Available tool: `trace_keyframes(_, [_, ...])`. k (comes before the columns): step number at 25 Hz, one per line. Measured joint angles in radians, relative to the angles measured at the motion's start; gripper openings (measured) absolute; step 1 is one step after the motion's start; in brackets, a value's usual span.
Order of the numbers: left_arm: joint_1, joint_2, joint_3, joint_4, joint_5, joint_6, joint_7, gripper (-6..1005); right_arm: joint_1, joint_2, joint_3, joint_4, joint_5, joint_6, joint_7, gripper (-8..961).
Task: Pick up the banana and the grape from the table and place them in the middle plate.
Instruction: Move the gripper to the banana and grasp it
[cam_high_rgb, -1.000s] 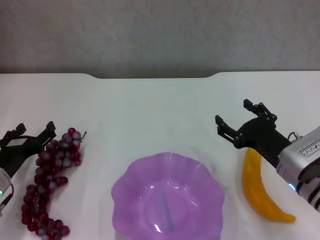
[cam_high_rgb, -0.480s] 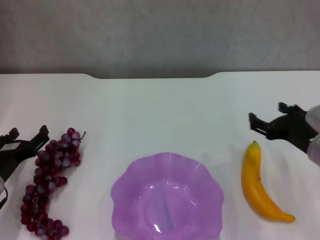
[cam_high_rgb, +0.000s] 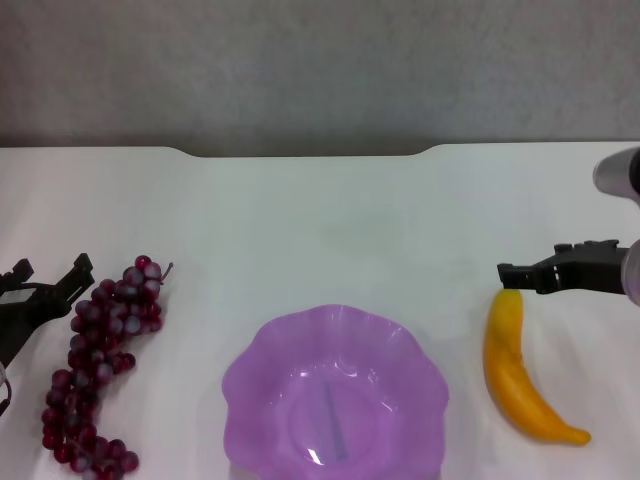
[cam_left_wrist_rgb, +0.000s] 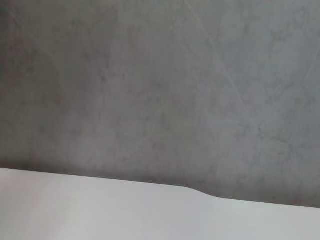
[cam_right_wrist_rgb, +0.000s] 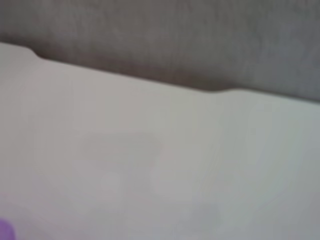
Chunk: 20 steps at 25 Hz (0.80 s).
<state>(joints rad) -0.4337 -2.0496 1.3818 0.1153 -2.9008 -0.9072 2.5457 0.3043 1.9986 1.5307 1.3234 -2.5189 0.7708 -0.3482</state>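
Item: the table (cam_high_rgb: 320, 220), white, with a notched far edge, is carrying every object listed below and is backed by a grey wall (cam_high_rgb: 320, 70).

Item: the middle plate (cam_high_rgb: 260, 365), translucent purple with a scalloped rim, is sitting at the near centre of the table, holding nothing. A sliver of purple at one corner of the right wrist view is probably its rim (cam_right_wrist_rgb: 4, 231), though that picture is too soft to be sure.

Item: the grape (cam_high_rgb: 100, 360), a long dark red bunch with a thin stem at its far end, is lying on the table to the left of the plate, apart from it.

Item: the banana (cam_high_rgb: 515, 375), yellow-orange, is lying on the table to the right of the plate, apart from it, its far tip reaching up toward the right gripper.

Item: the left gripper (cam_high_rgb: 45, 278) is hanging at the left edge, just beside the far end of the grape bunch. Its jaws are standing spread apart, grasping nothing.

Item: the right gripper (cam_high_rgb: 512, 274) is reaching in from the right edge, its dark tip showing just above the banana's far tip. It is seen side-on, but its jaws are spread apart, grasping nothing.

Item: the left wrist view is showing only the wall and the table's far edge (cam_left_wrist_rgb: 150, 210).
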Motion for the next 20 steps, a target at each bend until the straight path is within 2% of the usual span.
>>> trace_keyframes(1, [0.000,0.000,0.000,0.000,0.000,0.001,-0.001,892,0.029,0.001,0.042,-0.002,-0.003,0.084,0.007,879])
trace_keyframes(5, [-0.004,0.001,0.000,0.000,0.000,0.003,0.001,892,0.062,0.001,0.064,-0.048,-0.013,0.124,0.023,877])
trace_keyframes(13, [-0.009,-0.001,0.001,0.000,0.000,0.000,0.002,892,0.147,0.001,0.096,-0.258,-0.031,0.099,0.064,873])
trace_keyframes(20, [-0.017,0.000,0.004,0.000,0.000,0.002,0.002,892,0.149,0.007,0.064,-0.322,0.034,0.020,0.062,869])
